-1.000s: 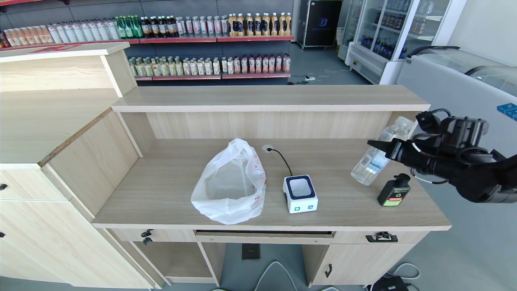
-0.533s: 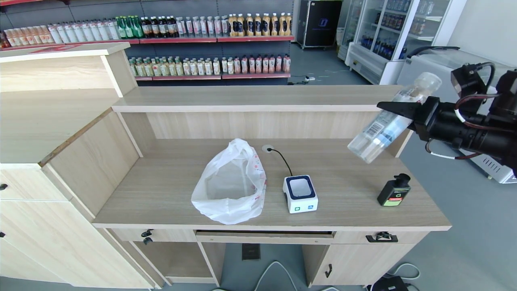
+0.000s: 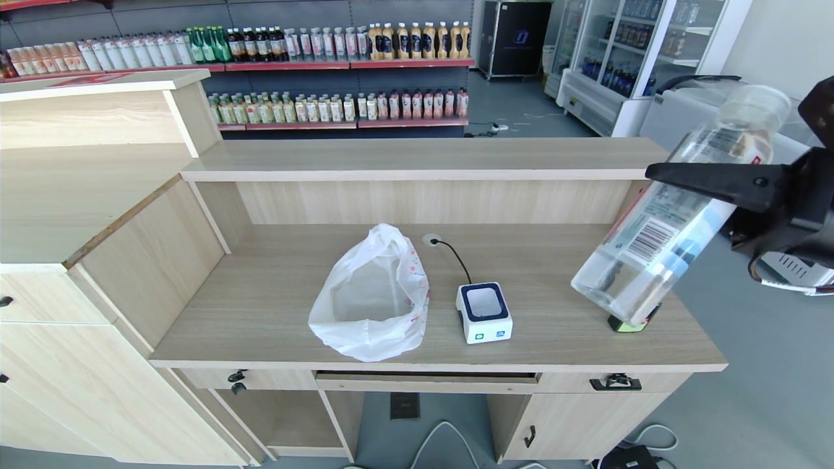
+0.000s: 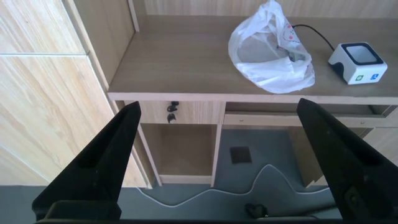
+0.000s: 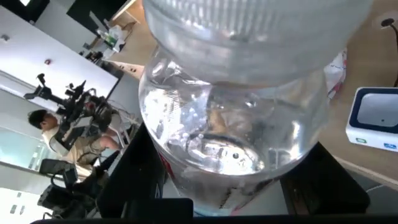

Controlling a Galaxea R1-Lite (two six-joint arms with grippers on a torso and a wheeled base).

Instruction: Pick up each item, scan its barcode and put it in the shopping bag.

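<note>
the right end effector [image 3: 700, 195] grips the clear bottle [image 3: 645, 260], tilted, high over the right end of the counter [image 3: 260, 306]. the left end effector [image 4: 217, 162] is wide open and holds nothing. next, i think: carry the bottle slowly over the scanner [image 3: 483, 311] and turn its barcode [image 3: 651, 240] down to the window.

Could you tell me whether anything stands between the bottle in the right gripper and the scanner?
Nothing visible does. The right gripper holds the bottle in the air over the right end of the counter, and no object lies between it and the scanner. The small dark bottle stands at the right end, off that path.
</note>
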